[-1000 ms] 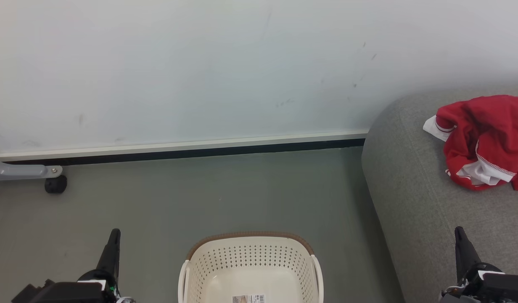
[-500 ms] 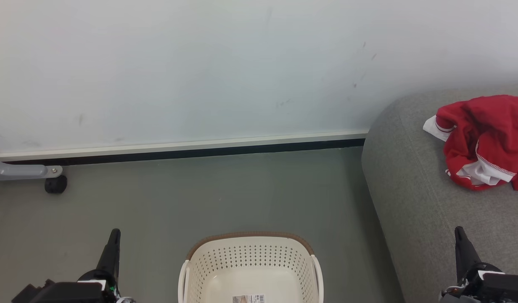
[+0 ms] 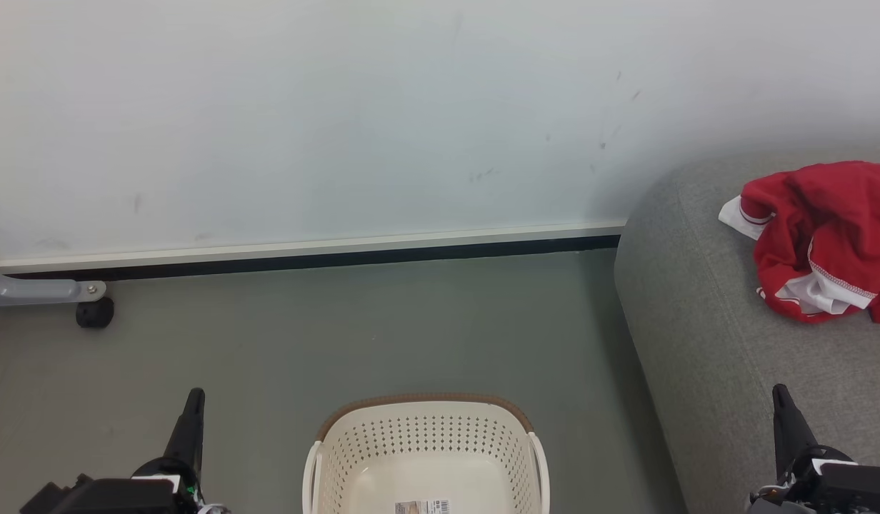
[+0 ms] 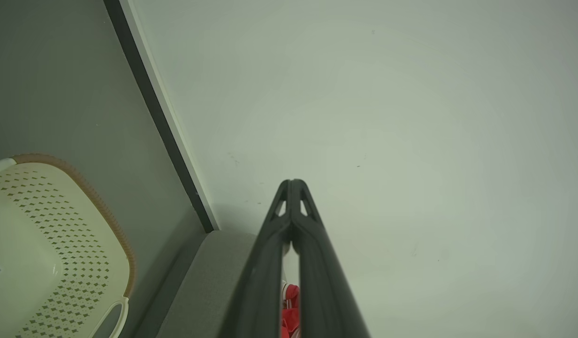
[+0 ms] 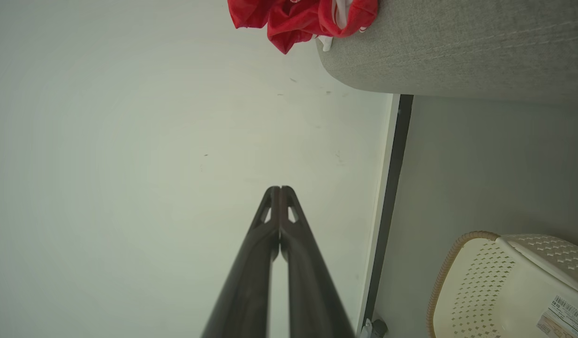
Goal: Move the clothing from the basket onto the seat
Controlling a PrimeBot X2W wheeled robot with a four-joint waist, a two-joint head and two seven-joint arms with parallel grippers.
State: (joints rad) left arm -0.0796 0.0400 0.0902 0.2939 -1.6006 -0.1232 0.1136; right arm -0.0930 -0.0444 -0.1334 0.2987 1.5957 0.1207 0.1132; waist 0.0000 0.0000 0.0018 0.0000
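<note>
The red clothing [image 3: 822,239] with white trim lies bunched on the grey seat [image 3: 697,321] at the right; it also shows as clothing [image 5: 303,16] on the seat [image 5: 458,47] in the right wrist view, and a sliver of clothing [image 4: 290,310] peeks between the left fingers. The cream basket [image 3: 426,435] with a brown rim stands on the floor at bottom centre, holding nothing but a label. My left gripper [image 3: 195,395] is shut at the lower left, left of the basket [image 4: 59,244]. My right gripper [image 3: 780,391] is shut over the seat's front, right of the basket [image 5: 505,286].
A pale wall with a white and black skirting strip [image 3: 304,253] runs behind the grey floor [image 3: 340,335]. A grey metal leg with a black castor [image 3: 94,312] stands at the far left by the wall.
</note>
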